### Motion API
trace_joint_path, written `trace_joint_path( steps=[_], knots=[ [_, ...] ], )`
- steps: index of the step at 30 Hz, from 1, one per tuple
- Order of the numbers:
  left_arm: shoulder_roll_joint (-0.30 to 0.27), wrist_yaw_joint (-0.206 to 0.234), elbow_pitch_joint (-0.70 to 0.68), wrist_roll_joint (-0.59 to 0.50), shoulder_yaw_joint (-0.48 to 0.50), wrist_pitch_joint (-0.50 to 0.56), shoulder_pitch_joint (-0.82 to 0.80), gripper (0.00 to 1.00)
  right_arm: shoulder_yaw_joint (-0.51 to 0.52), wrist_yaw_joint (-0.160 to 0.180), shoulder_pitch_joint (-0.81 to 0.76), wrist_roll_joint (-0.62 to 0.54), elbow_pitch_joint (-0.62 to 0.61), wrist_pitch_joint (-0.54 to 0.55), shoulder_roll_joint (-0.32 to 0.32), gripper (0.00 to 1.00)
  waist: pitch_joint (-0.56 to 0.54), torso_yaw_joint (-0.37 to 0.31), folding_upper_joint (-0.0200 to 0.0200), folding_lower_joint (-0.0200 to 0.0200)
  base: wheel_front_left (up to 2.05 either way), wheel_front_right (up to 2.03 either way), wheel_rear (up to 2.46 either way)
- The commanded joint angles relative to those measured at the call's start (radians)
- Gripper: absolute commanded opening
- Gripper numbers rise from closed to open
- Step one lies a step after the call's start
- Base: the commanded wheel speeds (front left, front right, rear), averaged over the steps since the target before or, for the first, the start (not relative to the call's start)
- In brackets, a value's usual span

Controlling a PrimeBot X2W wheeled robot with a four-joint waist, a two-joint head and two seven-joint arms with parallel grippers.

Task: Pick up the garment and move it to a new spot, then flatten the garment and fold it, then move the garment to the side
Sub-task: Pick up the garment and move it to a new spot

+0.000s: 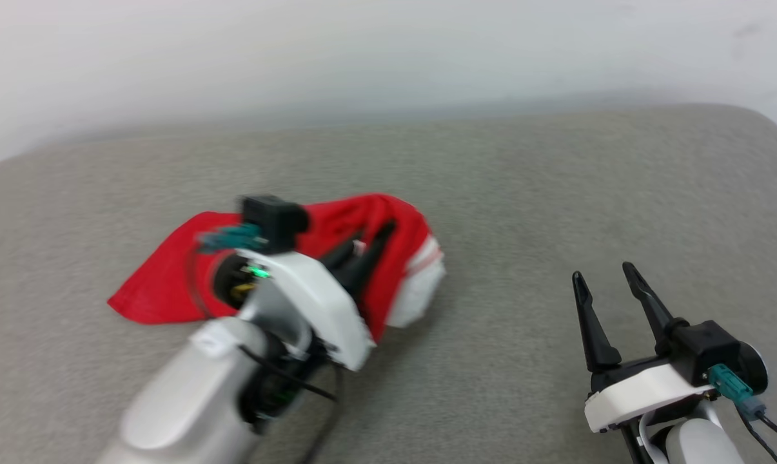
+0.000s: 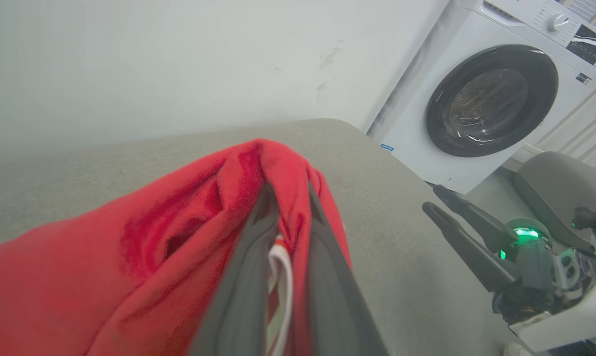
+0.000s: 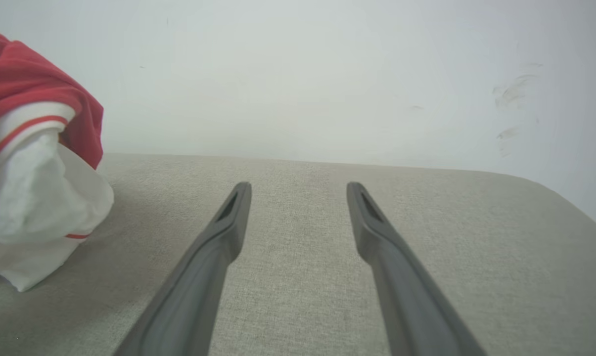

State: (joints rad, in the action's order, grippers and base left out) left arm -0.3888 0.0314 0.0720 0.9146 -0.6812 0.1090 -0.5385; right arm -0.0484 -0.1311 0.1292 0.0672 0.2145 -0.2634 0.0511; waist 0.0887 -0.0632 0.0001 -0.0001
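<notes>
Now the left pincer (image 1: 376, 230) is pinched tight on a bunch of the red garment (image 1: 162, 283), and cloth hangs over both its fingers. The white sleeve (image 1: 423, 290) droops just right of it. The rest trails left on the grey cushion (image 1: 504, 180). Well off to the right, the right pincer (image 1: 603, 270) is wide open and holds nothing.

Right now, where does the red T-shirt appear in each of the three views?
Head view: red T-shirt left of centre, partly behind the left gripper.
Left wrist view: red T-shirt lower left to centre, pinched between the jaws.
Right wrist view: red T-shirt at left edge, white sleeve hanging below.
Shared landmark: the grey cushion beneath it.
</notes>
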Motion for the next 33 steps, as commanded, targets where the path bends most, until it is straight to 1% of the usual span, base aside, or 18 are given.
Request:
trace_joint_path(
  steps=[1,5,6,7,8,11,14,18,21,23,24,28,33],
  knots=[
    [0.024,0.001,0.020,-0.018,-0.019,-0.013,-0.013,0.00,0.003,0.001,0.014,-0.001,-0.009,-0.002,-0.001,1.00,0.026,-0.052,-0.0001,0.0001,0.00,0.00,0.00],
    [0.120,-0.002,0.130,-0.062,-0.078,-0.055,-0.037,0.00,0.028,0.001,0.020,-0.007,-0.017,-0.002,-0.002,1.00,0.053,-0.096,-0.0001,0.0001,0.00,0.00,0.00],
    [0.141,-0.008,0.159,-0.070,-0.092,-0.064,-0.040,0.37,0.032,0.001,0.021,-0.008,-0.017,-0.002,-0.002,1.00,0.057,-0.105,-0.0001,0.0001,0.00,0.00,0.00],
    [0.159,-0.016,0.188,-0.075,-0.107,-0.066,-0.041,1.00,0.036,0.001,0.020,-0.008,-0.017,-0.002,-0.002,1.00,0.060,-0.113,-0.0001,0.0001,0.00,0.00,0.00],
    [0.176,-0.025,0.216,-0.077,-0.123,-0.062,-0.043,1.00,0.040,0.001,0.020,-0.009,-0.016,-0.002,-0.001,1.00,0.063,-0.119,-0.0001,0.0001,0.00,0.00,0.00],
    [0.200,-0.053,0.281,-0.094,-0.150,-0.077,-0.062,1.00,0.042,0.001,0.020,-0.008,-0.017,-0.002,-0.002,1.00,0.068,-0.123,-0.0001,0.0001,0.00,0.00,0.00],
    [0.203,-0.066,0.329,-0.109,-0.147,-0.123,-0.066,1.00,0.047,0.001,0.011,-0.008,-0.015,-0.002,-0.002,1.00,0.064,-0.109,-0.0001,0.0001,0.00,0.00,0.00],
    [0.186,-0.068,0.363,-0.125,-0.123,-0.202,-0.074,1.00,0.046,0.001,-0.003,-0.016,-0.008,-0.002,-0.001,1.00,0.045,-0.071,-0.0001,0.0001,0.00,0.00,0.00],
    [0.155,-0.065,0.371,-0.142,-0.101,-0.262,-0.068,1.00,0.058,0.001,-0.011,-0.024,-0.006,-0.002,-0.001,1.00,0.020,-0.027,-0.0001,0.0001,0.00,0.00,0.00],
    [0.126,-0.055,0.365,-0.156,-0.086,-0.303,-0.058,1.00,0.060,0.001,-0.016,-0.030,-0.003,-0.002,-0.002,1.00,0.004,0.001,-0.0001,0.0001,0.00,0.00,0.00],
    [0.126,-0.055,0.365,-0.156,-0.086,-0.303,-0.058,1.00,0.060,0.001,-0.016,-0.030,-0.003,-0.002,-0.002,1.00,0.004,0.001,-0.0001,0.0001,0.00,0.00,0.00],
    [0.061,-0.019,0.326,-0.175,-0.030,-0.353,-0.013,1.00,0.060,0.001,-0.031,-0.033,0.003,-0.002,-0.001,1.00,-0.028,0.053,-0.0001,0.0001,0.00,0.00,0.00],
    [-0.025,0.027,0.244,-0.201,0.052,-0.373,0.096,1.00,0.057,0.001,-0.047,-0.034,0.005,-0.002,-0.001,1.00,-0.056,0.104,-0.0001,0.0001,0.00,0.00,0.00]
  ],
)
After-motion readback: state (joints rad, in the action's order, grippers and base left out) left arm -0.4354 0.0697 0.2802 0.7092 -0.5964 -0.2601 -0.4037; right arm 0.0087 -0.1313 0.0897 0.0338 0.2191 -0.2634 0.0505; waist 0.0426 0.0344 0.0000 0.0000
